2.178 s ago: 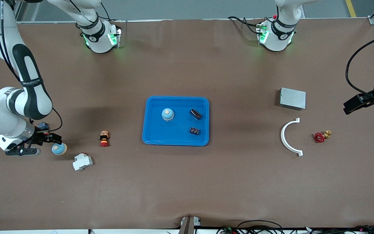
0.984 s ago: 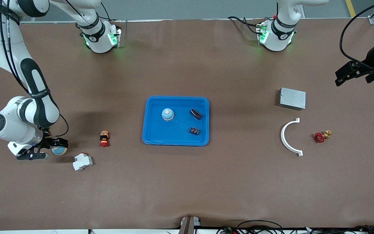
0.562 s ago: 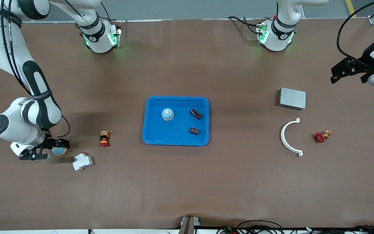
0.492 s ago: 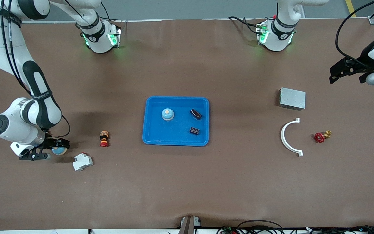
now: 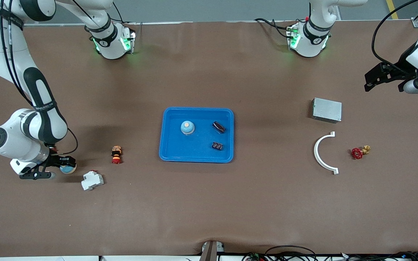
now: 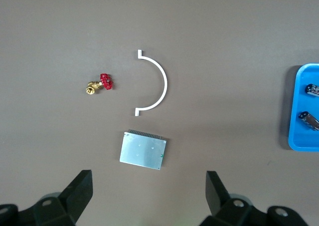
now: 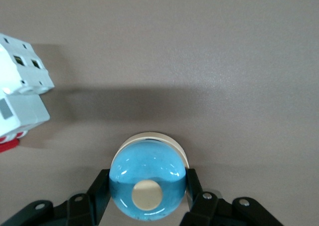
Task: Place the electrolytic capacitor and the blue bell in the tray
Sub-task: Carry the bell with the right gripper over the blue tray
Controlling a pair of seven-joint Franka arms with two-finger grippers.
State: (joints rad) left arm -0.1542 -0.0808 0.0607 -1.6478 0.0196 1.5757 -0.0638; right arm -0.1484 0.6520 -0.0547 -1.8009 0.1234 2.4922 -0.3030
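The bright-blue tray [image 5: 196, 156] sits mid-table. In it are one blue bell [image 5: 187, 127], a black electrolytic capacitor [image 5: 218, 127] and a small black block [image 5: 217, 146]. A second blue bell [image 5: 68, 168] sits toward the right arm's end of the table. My right gripper [image 5: 64, 168] is shut on it. In the right wrist view the fingers [image 7: 101, 185] press both sides of this bell [image 7: 147, 172]. My left gripper [image 5: 374, 77] is open and empty, up over the table at the left arm's end. The tray's edge [image 6: 300, 145] shows in the left wrist view.
A white circuit breaker [image 5: 92, 180] and a red-and-orange push button [image 5: 116, 154] lie near the held bell. A grey metal box [image 5: 327, 110], a white curved piece [image 5: 335, 170] and a red-handled brass valve [image 5: 358, 152] lie toward the left arm's end.
My right gripper has moved onto the second blue bell and shut on it. My left gripper has moved up and away from the front camera, past the grey box.
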